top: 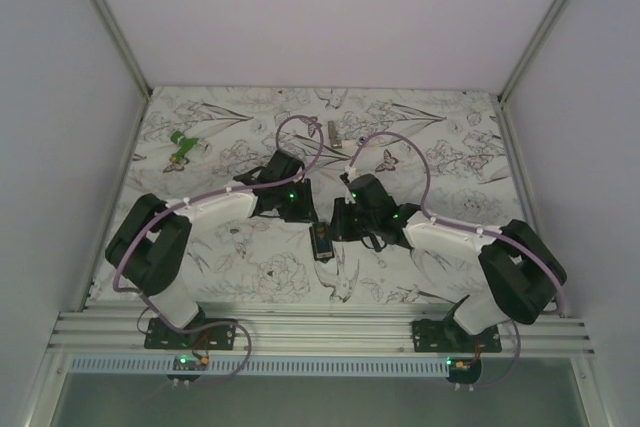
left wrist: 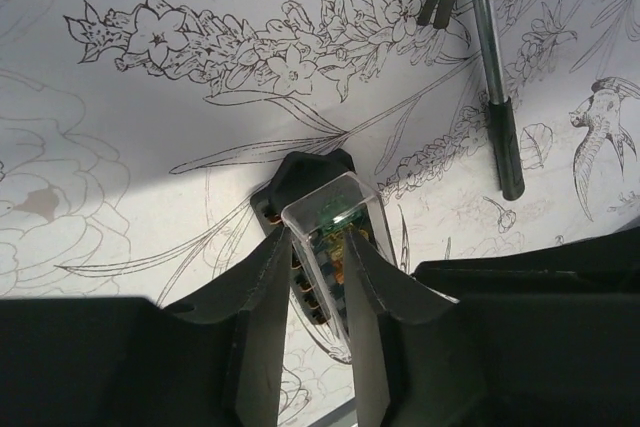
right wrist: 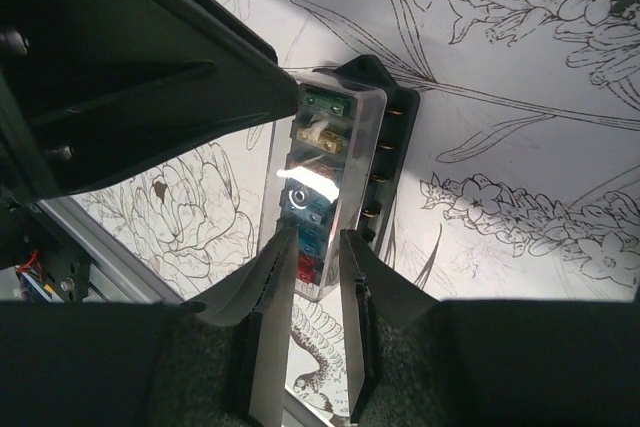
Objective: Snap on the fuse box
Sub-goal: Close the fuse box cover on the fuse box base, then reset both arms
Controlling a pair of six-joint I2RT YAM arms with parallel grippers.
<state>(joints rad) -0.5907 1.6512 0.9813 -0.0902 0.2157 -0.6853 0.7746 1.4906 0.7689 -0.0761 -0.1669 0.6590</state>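
Fuse box: the fuse box lies flat on the table, in the gap between my two wrists. Every place below is given from it.

Left gripper: my left gripper sits at one end of the box. The jaws are narrow, with both fingers above the cover.

Right gripper: my right gripper sits beside the box's right long side. Its jaws are just as narrow and are part open above the box, as far as I can see.

Done: the clear cover is already over the row of fuses. It is lined up lengthwise with the black base, which shows along one side and at the far end.

Not settled: I cannot tell whether the cover has clicked home, because the latch edges are hidden by my fingers and by glare.

Left to do: in my judgement the cover needs a firm, even press onto the base — both ends together, so it does not rock.

Hammer: the hammer lies beyond the box and off to one side in the left wrist view. It is well apart from the box.

Writing: none that I can read. The fuses are green, tan, blue and red, but any marks on them are too small to make out. A bright ring of glare on the cover is a reflection — not a label.
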